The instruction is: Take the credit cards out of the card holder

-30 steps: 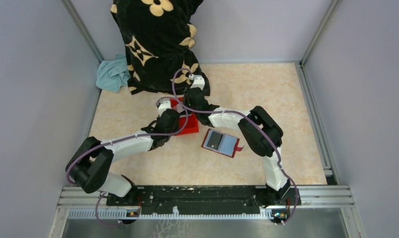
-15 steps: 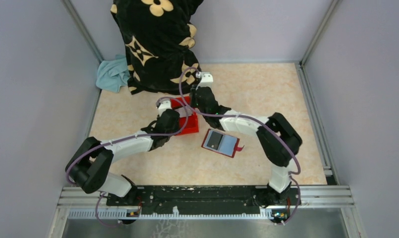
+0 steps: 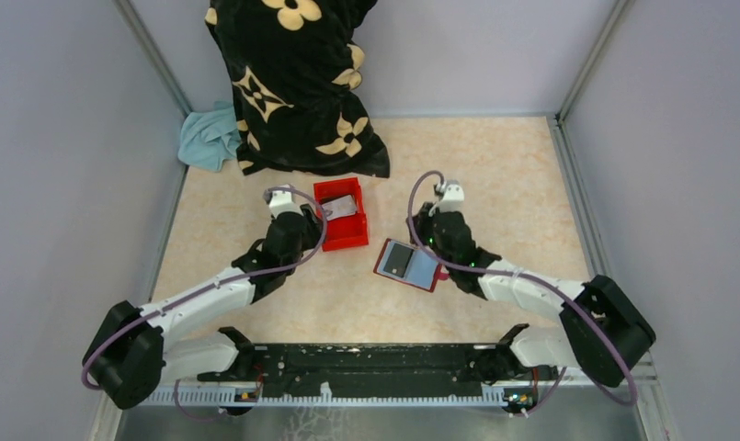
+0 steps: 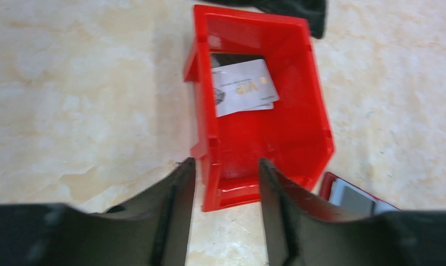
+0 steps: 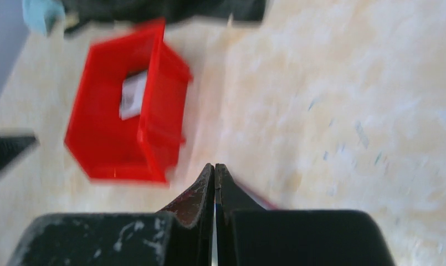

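The left gripper (image 4: 226,163) stands released, its two black fingers (image 4: 173,216) well parted and nothing held between them. The near end wall of the bright red open plastic box (image 4: 298,138) lies just ahead of and below the gap, and the left finger sits outside the box's left wall. Whether either finger touches the plastic I cannot tell. Farther ahead of this gripper, at the far end of the box, a pale rectangular credit card with gold lettering (image 4: 244,86) lies flat on the box floor. The edge of a second card shows from under it.

To the right of the left gripper, just beside the box's near right corner, the small flat dark red folding card holder (image 3: 404,279) lies opened out on the beige marbled tabletop (image 3: 495,165). A dark panel (image 3: 398,260) fills its left half and bare pale blue-grey lining (image 3: 424,267) its right half.

The right gripper (image 5: 215,166) is clenched, its fingertips pressed together with nothing visible between them. It hangs over the far edge of the card holder, and a sliver of dark red shows just behind its right finger. Whether it touches the holder I cannot tell. The red box lies ahead of it and to the left, apart from it.

Beyond the box, far ahead of both grippers, a black fabric with cream flowers (image 3: 292,83) is heaped against the back wall. A light blue cloth (image 3: 210,138) lies at its left side.
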You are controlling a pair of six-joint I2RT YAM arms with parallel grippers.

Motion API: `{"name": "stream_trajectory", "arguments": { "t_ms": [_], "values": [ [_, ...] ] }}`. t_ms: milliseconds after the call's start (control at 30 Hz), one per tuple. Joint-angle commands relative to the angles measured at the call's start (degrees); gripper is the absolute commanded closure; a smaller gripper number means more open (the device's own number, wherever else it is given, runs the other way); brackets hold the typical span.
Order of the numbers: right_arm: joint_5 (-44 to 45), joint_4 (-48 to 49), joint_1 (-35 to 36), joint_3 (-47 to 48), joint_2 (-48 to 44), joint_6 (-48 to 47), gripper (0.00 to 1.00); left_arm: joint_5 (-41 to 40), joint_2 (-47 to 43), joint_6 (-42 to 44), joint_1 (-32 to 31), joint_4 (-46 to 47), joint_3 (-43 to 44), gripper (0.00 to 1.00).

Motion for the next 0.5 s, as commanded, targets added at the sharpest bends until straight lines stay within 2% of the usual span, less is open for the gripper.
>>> {"name": "stream_trajectory", "arguments": {
  "t_ms": [0, 100, 200, 300, 467],
  "values": [
    [1.4, -4.9, 8.0, -6.8, -6.4, -2.3, 1.00, 5.6, -2.7, 5.0, -1.5, 7.9, -2.2, 0.53],
    [2.0, -8.2, 10.4, -12.2, -10.2, 0.4, 1.00, 12.6, -1.2, 9.0, -3.5, 12.8, -2.2, 0.59],
    [-0.6, -9.7, 10.7, -18.3, -15.2, 4.2, 1.00, 14.6, 3.2, 11.2, -7.0, 12.9, 1.3, 0.62],
    [-0.7, -12.4, 10.8, -21.8, -18.5, 6.8, 1.00, 20.1, 8.9, 13.0, -8.4, 11.5, 6.1, 0.65],
    [1.7, -12.4, 10.4, -24.8, -17.5, 9.1, 1.00, 30.7, 16.8, 10.7, -8.5, 10.2, 12.6, 0.65]
  ]
}}
